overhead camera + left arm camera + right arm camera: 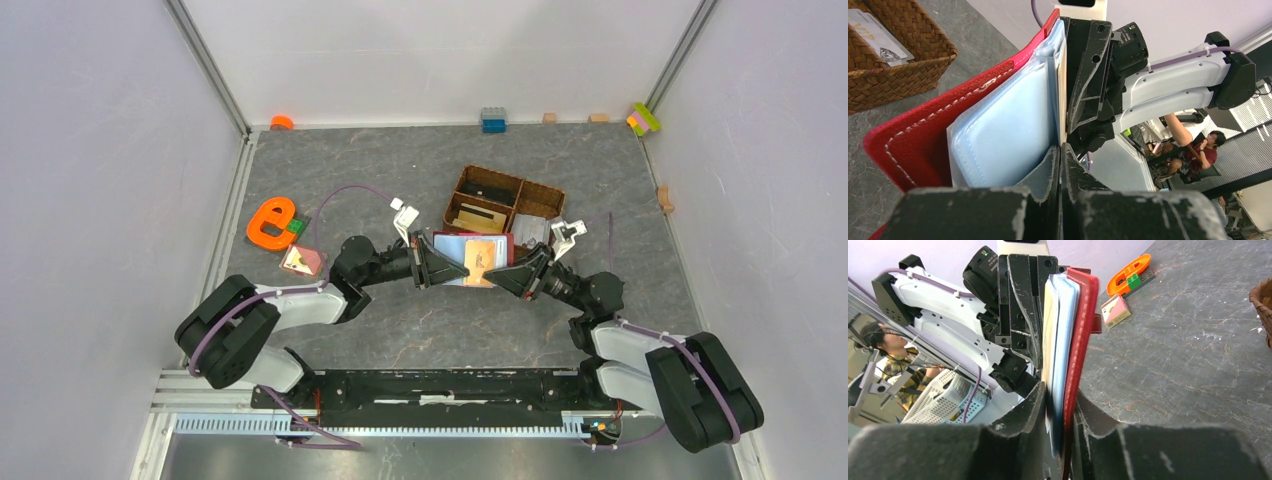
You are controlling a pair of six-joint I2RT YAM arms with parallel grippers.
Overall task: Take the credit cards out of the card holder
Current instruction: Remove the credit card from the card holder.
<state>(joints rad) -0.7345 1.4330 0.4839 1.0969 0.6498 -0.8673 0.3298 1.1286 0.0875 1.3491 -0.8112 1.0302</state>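
1. The dark red leather-like folding card holder [450, 247] is spread open just in front of the brown wicker basket [510, 178].
2. The left gripper [1061, 150] is pinched tight on the thin orange-tan card [487, 252].
3. The right gripper [1060, 395] clamps the holder's edge.

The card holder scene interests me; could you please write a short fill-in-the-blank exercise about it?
1. The card holder has a ___ cover.
2. The left gripper is ___ on the orange-tan card.
3. The right gripper clamps the whole ___, cover and pockets together.
4. The orange toy lies on the robot's ___ side.
Missing words: red; shut; card holder; left.
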